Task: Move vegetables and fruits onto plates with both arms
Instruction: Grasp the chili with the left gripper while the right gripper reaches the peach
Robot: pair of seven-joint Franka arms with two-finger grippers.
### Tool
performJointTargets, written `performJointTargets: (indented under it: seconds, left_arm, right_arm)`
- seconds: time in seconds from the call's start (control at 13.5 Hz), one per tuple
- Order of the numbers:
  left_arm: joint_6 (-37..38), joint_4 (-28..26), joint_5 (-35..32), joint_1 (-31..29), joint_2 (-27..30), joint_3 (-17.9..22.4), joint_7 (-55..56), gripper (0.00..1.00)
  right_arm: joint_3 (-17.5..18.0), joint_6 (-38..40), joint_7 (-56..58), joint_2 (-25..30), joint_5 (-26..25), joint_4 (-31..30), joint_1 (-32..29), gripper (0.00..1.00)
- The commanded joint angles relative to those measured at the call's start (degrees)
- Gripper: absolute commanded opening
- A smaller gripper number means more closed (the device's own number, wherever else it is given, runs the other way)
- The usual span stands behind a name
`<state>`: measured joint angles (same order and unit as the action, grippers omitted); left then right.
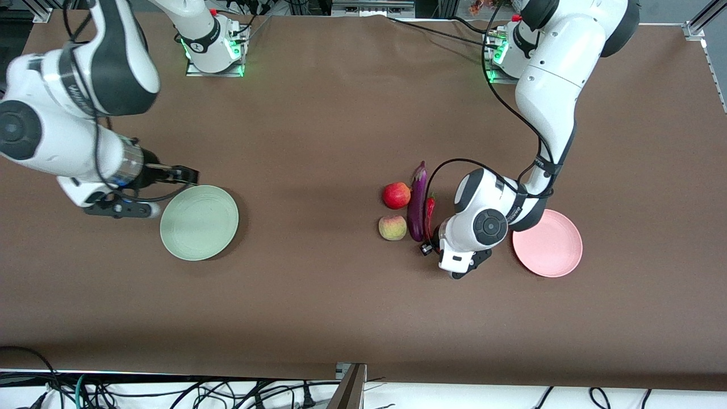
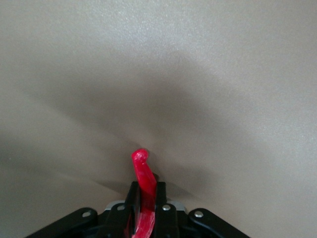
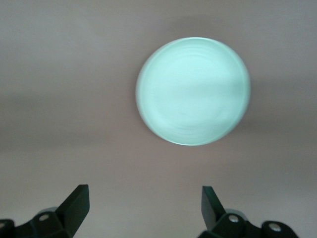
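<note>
My left gripper (image 2: 147, 194) is shut on the red chili pepper (image 2: 140, 166), whose tip sticks out past the fingers. Seen from the front, that gripper (image 1: 429, 241) sits low at the chili (image 1: 430, 208), which lies right beside the purple eggplant (image 1: 417, 201). A red fruit (image 1: 396, 195) and a yellowish-pink fruit (image 1: 392, 227) rest beside the eggplant, toward the right arm's end. The pink plate (image 1: 548, 243) lies close by, partly under the left arm. My right gripper (image 1: 184, 173) is open with nothing in it, high above the table.
Brown cloth covers the whole table (image 1: 318, 142). Both arm bases (image 1: 213, 51) stand along the table edge farthest from the front camera. Cables (image 1: 170, 392) hang below the nearest table edge.
</note>
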<state>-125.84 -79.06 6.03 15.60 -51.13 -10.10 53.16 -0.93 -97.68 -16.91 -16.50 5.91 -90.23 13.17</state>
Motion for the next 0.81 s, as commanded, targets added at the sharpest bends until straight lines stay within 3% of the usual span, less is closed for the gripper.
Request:
performJointTargets:
  seconds: [0.0, 0.3, 0.44, 0.74]
  left_arm:
    - [3.91, 1.27, 0.56, -1.18, 0.59, 0.95, -6.29, 0.0]
    - [16.83, 2.94, -0.05, -7.33, 5.51, 1.05, -19.73, 0.0]
    - [20.88, 4.7, -5.38, -9.88, 5.69, 1.22, -27.64, 0.0]
    - [20.21, 4.27, -19.28, -15.15, 4.91, 1.22, -42.16, 0.0]
  right_arm:
    - [-0.21, -5.83, -7.76, -3.44, 4.27, 1.2, 4.39, 1.0]
    - [-0.21, -18.48, -24.88, -13.88, 4.28, 6.02, 14.75, 1.0]
    - [-0.21, -25.07, -34.19, -19.95, 4.19, 9.97, 19.16, 1.0]
    - [-0.83, -34.14, -45.82, -32.43, 2.53, 22.0, 25.58, 1.0]
